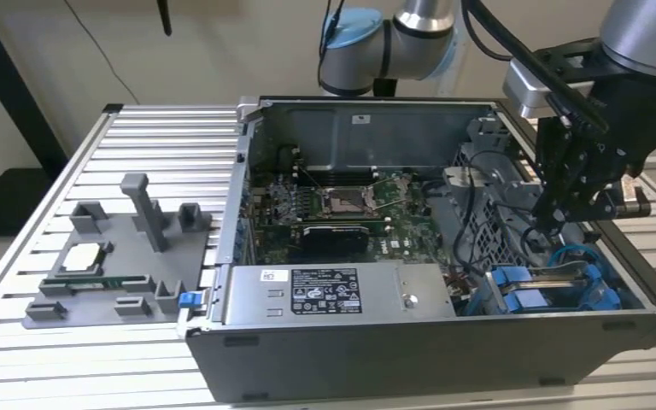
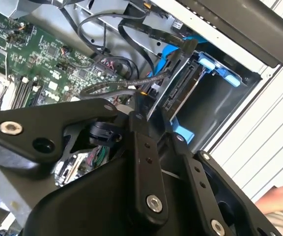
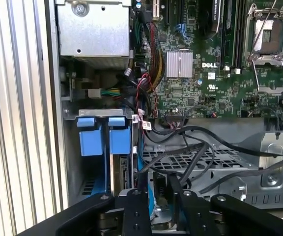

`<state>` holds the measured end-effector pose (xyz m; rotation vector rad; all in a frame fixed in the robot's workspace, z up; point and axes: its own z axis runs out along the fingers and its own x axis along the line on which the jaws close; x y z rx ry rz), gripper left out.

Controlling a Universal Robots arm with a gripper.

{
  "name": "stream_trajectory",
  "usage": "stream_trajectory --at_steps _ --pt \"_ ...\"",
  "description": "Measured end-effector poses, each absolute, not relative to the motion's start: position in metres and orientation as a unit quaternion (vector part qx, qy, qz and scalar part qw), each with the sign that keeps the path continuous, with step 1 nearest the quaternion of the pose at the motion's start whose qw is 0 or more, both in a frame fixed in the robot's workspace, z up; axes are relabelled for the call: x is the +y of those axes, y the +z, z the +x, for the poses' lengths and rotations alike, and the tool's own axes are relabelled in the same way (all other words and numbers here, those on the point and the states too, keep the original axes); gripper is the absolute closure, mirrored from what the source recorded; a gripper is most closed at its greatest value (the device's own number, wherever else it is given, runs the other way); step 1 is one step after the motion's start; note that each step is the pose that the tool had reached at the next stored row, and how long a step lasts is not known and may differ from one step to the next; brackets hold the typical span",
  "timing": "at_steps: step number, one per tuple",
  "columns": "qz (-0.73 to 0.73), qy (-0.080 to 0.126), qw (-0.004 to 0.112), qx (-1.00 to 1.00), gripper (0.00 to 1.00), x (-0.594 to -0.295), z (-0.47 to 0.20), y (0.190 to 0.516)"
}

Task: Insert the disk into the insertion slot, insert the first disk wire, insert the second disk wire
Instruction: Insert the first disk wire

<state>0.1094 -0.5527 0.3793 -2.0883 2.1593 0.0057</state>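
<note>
Slatted aluminium table (image 1: 32, 359) under an open computer case (image 1: 419, 367); grey fixture plate (image 1: 123, 256) on the table at the exterior view's left. Inside the case: motherboard (image 1: 340, 205) at centre, power-supply box (image 1: 328, 295) along the near wall. Insertion slot (image 1: 533, 295) in the near corner at the exterior view's right, blue tabs showing. Finds the disk (image 2: 180, 91) lying in that slot in its blue frame, connector edge exposed. Records the gripper (image 1: 550, 224) just above the slot, close beside a black braided cable (image 2: 117, 88) near the disk's connector edge. Gripper state: cannot tell. Contact with cable: cannot tell.
</note>
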Motion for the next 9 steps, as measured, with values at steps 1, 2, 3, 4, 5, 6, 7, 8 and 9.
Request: stream_trajectory --at_steps 1,2,3,4,5,6,7,8,9 --pt "-0.694 0.002 0.069 0.717 1.00 -0.5527 0.1094 0.3792" --pt "-0.694 0.002 0.069 0.717 1.00 -0.5526 0.1094 0.3792" --pt "-0.694 0.002 0.069 0.717 1.00 -0.5526 0.1094 0.3793" --pt "-0.694 0.002 0.069 0.717 1.00 -0.5526 0.1094 0.3793" --pt "-0.694 0.002 0.069 0.717 1.00 -0.5525 0.1094 0.3793" --pt "-0.694 0.002 0.069 0.717 1.00 -0.5524 0.1094 0.3793" --pt "-0.694 0.002 0.069 0.717 1.00 -0.5524 0.1094 0.3793" --pt "-0.694 0.002 0.069 0.717 1.00 -0.5524 0.1094 0.3793" --pt "-0.694 0.002 0.069 0.717 1.00 -0.5525 0.1094 0.3793"
